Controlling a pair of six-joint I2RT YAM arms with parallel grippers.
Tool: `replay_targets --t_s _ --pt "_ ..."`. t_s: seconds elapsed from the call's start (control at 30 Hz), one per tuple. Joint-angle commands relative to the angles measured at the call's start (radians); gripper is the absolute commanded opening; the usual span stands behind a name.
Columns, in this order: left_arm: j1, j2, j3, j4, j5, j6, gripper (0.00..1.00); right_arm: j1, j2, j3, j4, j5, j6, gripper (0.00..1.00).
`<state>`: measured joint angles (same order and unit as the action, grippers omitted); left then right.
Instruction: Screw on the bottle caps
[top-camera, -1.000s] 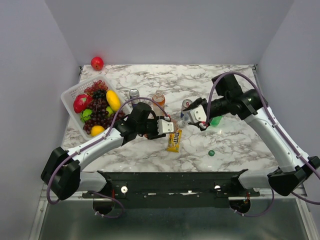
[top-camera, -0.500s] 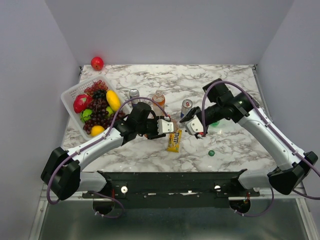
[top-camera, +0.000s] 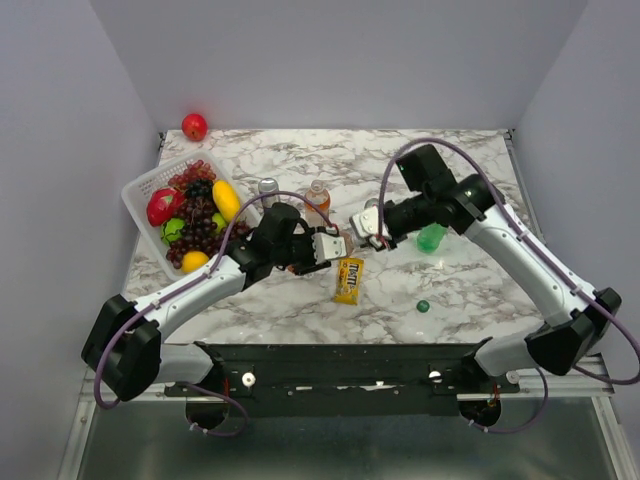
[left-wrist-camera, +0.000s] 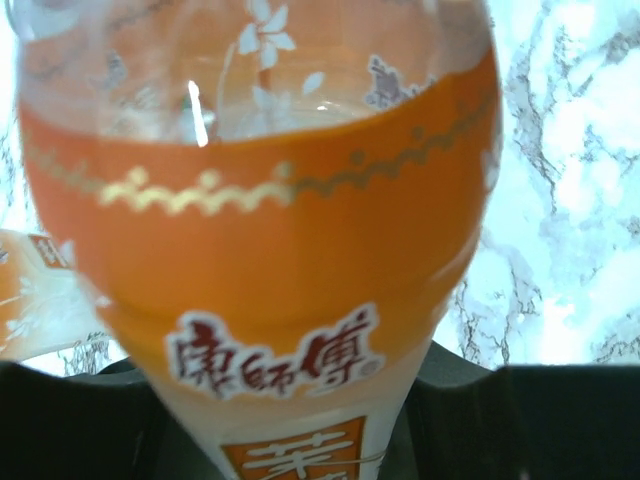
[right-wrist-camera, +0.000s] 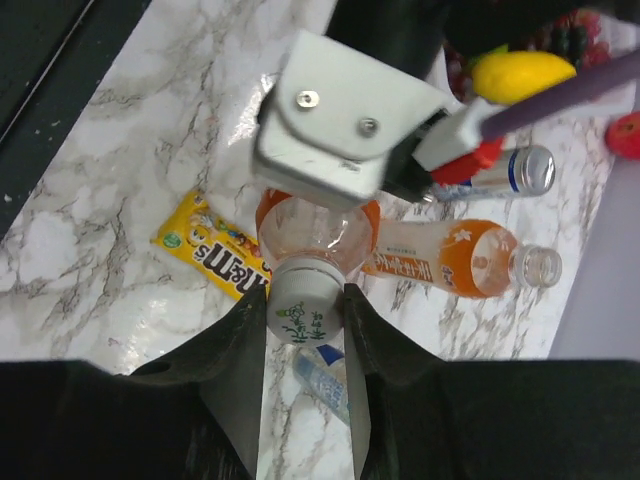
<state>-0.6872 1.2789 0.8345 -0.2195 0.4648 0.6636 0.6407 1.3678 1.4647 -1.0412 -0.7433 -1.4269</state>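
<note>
My left gripper (top-camera: 333, 246) is shut on an orange drink bottle (left-wrist-camera: 270, 250) and holds it near the table's middle. The bottle also shows in the right wrist view (right-wrist-camera: 318, 222). My right gripper (top-camera: 359, 225) is shut on a white cap (right-wrist-camera: 304, 308) that sits on this bottle's neck, with a finger touching each side. A second orange bottle (top-camera: 317, 198) stands uncapped behind. The green bottle (top-camera: 432, 237) lies right of my right gripper. The dark green cap (top-camera: 423, 306) lies on the table at front right. A second white cap is not in view.
A yellow candy packet (top-camera: 348, 280) lies in front of the grippers. A drink can (top-camera: 268, 190) stands left of the uncapped bottle. A white basket (top-camera: 137, 196) of fruit sits at the left, and a red apple (top-camera: 194, 126) at the back left corner.
My right gripper has moved slightly left and down, to the neck of the bottle held by my left gripper. The left arm has barely moved.
</note>
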Motion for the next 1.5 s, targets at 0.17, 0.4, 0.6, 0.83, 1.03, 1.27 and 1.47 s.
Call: replay_targets --t_s 0.17,0.4,0.6,0.83,1.03,1.27,1.47 --pt "-0.057 -0.072 0.011 0.259 -0.449 -0.337 0.0 -0.093 0.587 0.767 -0.337 -0.108 1.004 0.09" --pt "-0.067 -0.098 0.005 0.221 -0.543 -0.363 0.0 -0.147 0.588 0.591 -0.275 -0.219 1.423 0.0" --pt "-0.066 -0.093 -0.02 0.192 -0.532 -0.338 0.0 -0.176 0.593 0.571 -0.254 -0.264 1.505 0.24" --pt "-0.066 -0.095 -0.061 0.122 -0.339 -0.277 0.0 -0.272 0.574 0.818 -0.244 -0.332 1.331 0.55" --pt "-0.037 -0.073 -0.038 0.051 -0.137 -0.161 0.0 -0.251 0.398 0.677 -0.41 -0.271 0.539 0.61" --pt "-0.028 -0.043 0.024 -0.037 -0.042 0.022 0.0 -0.138 -0.031 0.074 -0.016 -0.098 0.114 0.66" --pt "-0.026 -0.041 0.031 -0.052 -0.025 0.054 0.0 -0.049 -0.088 -0.035 0.079 -0.032 0.011 0.66"
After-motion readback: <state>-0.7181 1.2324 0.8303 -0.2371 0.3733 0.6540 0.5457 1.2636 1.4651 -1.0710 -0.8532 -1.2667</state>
